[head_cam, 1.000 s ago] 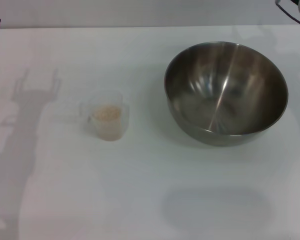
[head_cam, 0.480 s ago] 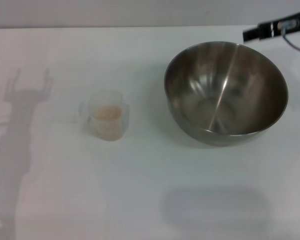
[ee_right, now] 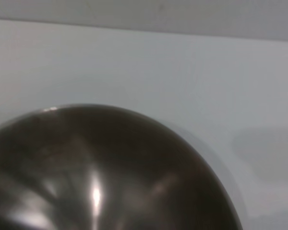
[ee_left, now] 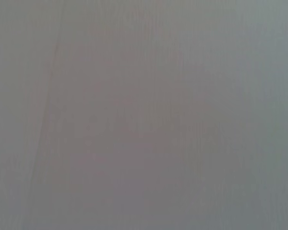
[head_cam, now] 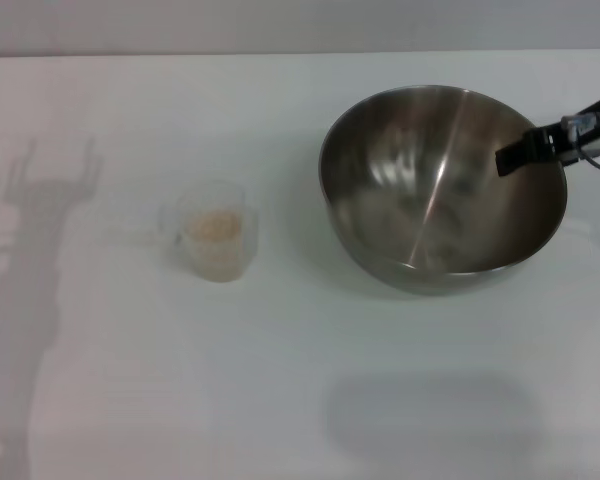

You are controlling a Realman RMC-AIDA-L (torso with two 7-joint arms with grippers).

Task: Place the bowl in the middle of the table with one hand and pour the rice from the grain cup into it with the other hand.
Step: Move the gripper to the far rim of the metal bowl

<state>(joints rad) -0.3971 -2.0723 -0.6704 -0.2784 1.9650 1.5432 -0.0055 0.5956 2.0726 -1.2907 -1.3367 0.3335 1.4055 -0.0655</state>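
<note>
1. Since the earlier frames the right gripper (head_cam: 525, 152) has been brought down from the far right corner to the right rim of the bowl (head_cam: 420, 230), and the bowl has been nudged slightly leftward; the left arm has been withdrawn from sight.
2. Nearest, only bare white table (head_cam: 280, 400) is seen, crossed by soft shadows.
3. Farther back, the grain cup (head_cam: 216, 232) is stood upright at left of centre, with the rice (head_cam: 213, 226) inside; the bowl is set well apart to its right, not yet central.
4. Only one dark finger is shown over the rim, so whether the jaws are wide or narrow cannot be told.
5. A shallow grip on the slick steel rim could slip, and the bowl could be tipped or dragged crooked.
6. Beyond the table, a plain grey wall (head_cam: 280, 25) is seen.
</note>
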